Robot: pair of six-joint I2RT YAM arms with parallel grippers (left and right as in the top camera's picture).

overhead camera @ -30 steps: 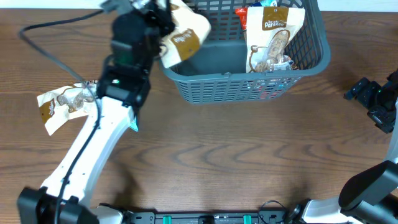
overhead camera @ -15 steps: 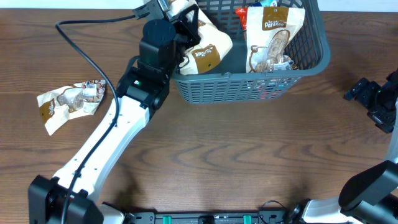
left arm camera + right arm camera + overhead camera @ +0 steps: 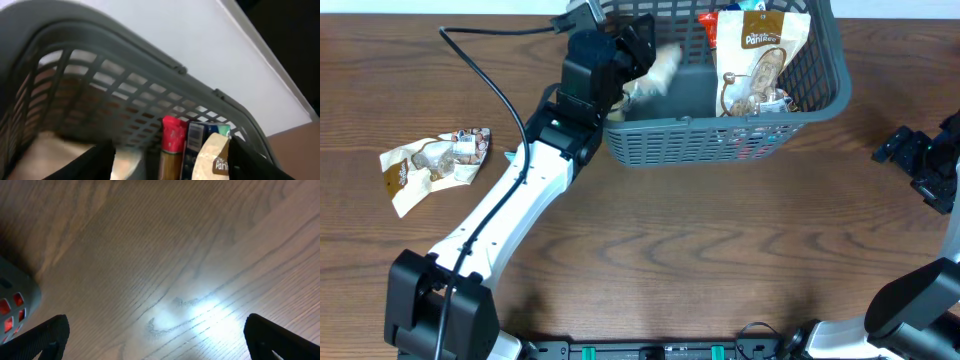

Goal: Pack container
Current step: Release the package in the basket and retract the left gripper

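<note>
Brown wood-grain table (image 3: 720,250); white surface (image 3: 200,40) beyond table's far edge; dark rail (image 3: 660,352) along table's near edge.

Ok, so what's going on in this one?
The left gripper is open over the left half of the dark grey basket. A beige snack packet under it is blurred, apparently dropping in. A larger beige pouch and a red packet stand at the basket's right end. One more snack packet lies on the table, left of the basket. The right gripper is open over bare wood at the right.
</note>
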